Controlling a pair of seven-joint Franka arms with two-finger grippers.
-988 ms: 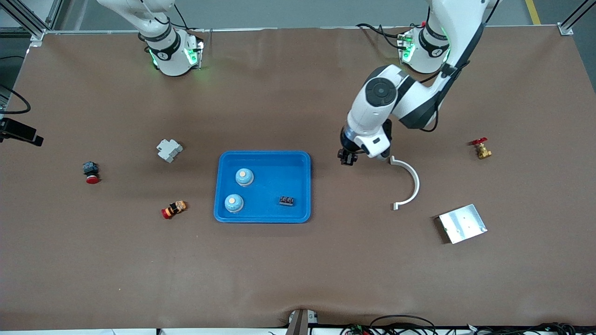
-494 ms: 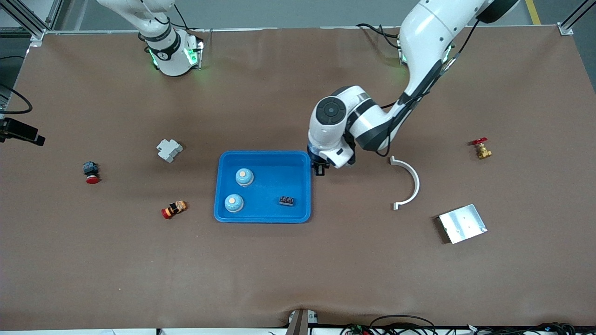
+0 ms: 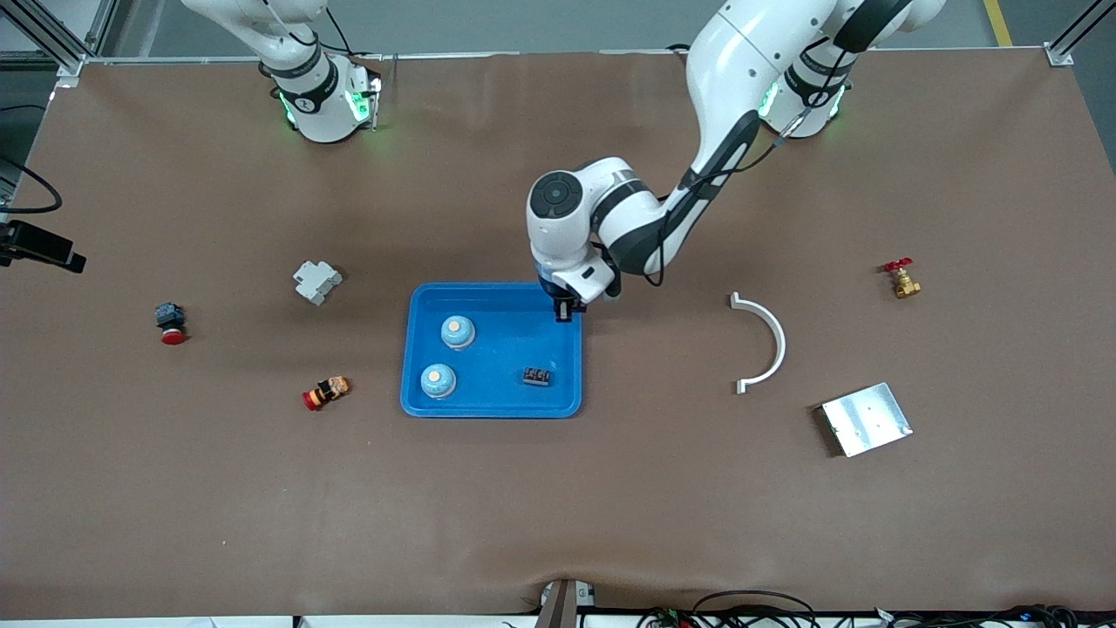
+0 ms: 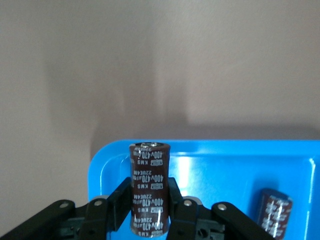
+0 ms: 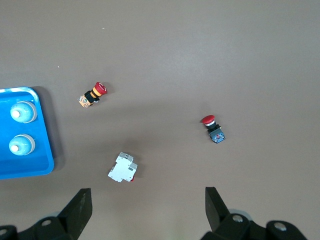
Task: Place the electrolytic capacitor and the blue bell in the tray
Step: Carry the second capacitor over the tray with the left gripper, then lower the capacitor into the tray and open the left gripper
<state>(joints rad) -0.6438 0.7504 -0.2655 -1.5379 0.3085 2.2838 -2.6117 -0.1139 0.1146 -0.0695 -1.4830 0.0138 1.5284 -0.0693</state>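
Observation:
My left gripper (image 3: 564, 312) is shut on an upright dark brown electrolytic capacitor (image 4: 149, 185) with white print. It hangs over the corner of the bright blue tray (image 3: 501, 349) that lies farthest from the front camera, at the left arm's end. Two blue bells (image 3: 458, 331) (image 3: 438, 380) stand in the tray toward the right arm's end. Another dark brown capacitor (image 4: 274, 212) rests in the tray too. My right gripper (image 5: 147, 207) waits open and high above bare table, holding nothing.
A white breaker (image 3: 316, 282), a red push button (image 3: 171, 323) and a red-and-orange stop button (image 3: 325, 392) lie toward the right arm's end. A white curved piece (image 3: 767, 344), a silver plate (image 3: 866, 419) and a brass valve (image 3: 902, 279) lie toward the left arm's end.
My left arm has swung from beside the white curved piece toward the right arm's end, carrying the capacitor to above the tray's corner. The right arm has not moved.

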